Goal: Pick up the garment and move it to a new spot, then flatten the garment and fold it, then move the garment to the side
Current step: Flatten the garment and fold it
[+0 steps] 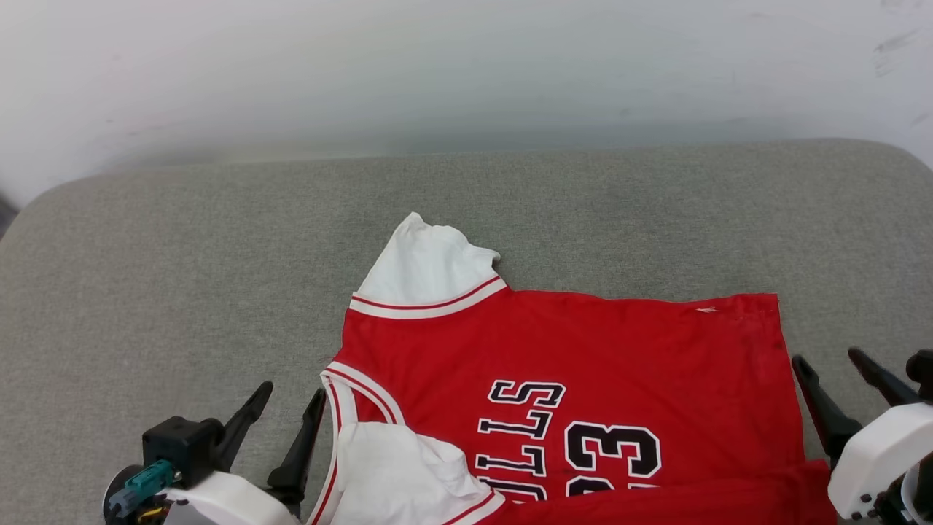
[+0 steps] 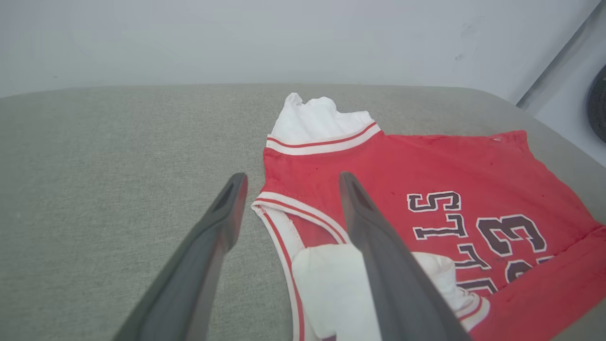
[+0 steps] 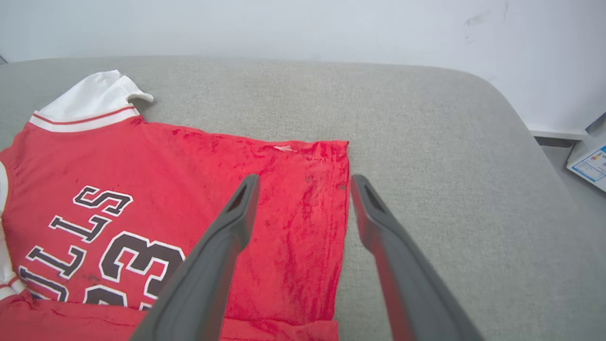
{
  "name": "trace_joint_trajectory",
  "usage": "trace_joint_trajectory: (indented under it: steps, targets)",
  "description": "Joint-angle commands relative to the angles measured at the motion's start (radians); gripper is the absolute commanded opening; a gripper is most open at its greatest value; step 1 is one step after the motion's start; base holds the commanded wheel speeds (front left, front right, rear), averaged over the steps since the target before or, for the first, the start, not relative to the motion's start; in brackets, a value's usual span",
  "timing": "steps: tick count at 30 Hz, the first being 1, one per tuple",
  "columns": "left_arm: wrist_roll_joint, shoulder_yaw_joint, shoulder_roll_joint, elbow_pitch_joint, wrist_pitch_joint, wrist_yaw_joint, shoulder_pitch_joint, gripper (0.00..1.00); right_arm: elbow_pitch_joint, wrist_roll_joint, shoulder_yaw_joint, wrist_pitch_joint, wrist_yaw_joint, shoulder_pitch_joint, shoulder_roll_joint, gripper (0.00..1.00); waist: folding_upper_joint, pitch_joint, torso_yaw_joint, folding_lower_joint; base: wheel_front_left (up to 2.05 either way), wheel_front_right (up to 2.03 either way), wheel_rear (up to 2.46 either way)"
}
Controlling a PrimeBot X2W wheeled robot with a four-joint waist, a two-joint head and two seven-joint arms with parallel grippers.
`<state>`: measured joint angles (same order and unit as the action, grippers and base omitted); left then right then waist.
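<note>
Part-folded garment (image 1: 583, 343).
My left end effector (image 1: 291, 395) and right end effector (image 1: 827, 359) flank it, spread and empty; folding, side move remain.

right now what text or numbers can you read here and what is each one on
"ULLS": black, white-outlined letters on the red garment; the U is part covered, and anything before it is hidden under a fold.
"3": beside those letters, with a second digit next to it part covered.
White sheet with blue print, right wrist view: too small to read.
</note>
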<state>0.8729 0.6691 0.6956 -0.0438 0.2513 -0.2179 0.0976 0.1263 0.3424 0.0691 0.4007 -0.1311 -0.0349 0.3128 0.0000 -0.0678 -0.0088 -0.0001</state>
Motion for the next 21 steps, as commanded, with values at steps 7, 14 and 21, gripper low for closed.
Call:
trace_joint_trajectory:
  steps: [7,14,21]
  targets:
    - [-0.173,-0.207,-0.140,-0.072,0.015,-0.007,-0.040,1.00,0.024,0.010,-0.040,-0.255,0.001,0.026,-0.034,1.00,0.0000,0.009,-0.005,0.0001,0.00,0.00,0.00]
    - [-0.323,-0.394,-0.286,-0.116,0.014,0.103,-0.120,1.00,0.011,-0.011,-0.057,-0.474,0.001,0.048,-0.117,1.00,0.0000,-0.008,-0.023,0.0001,0.00,0.00,0.00]
    - [-0.380,-0.445,-0.338,-0.061,0.014,0.230,-0.080,1.00,-0.012,-0.048,-0.082,-0.562,0.001,0.083,-0.157,1.00,0.0000,-0.058,-0.051,0.0001,0.00,0.00,0.00]
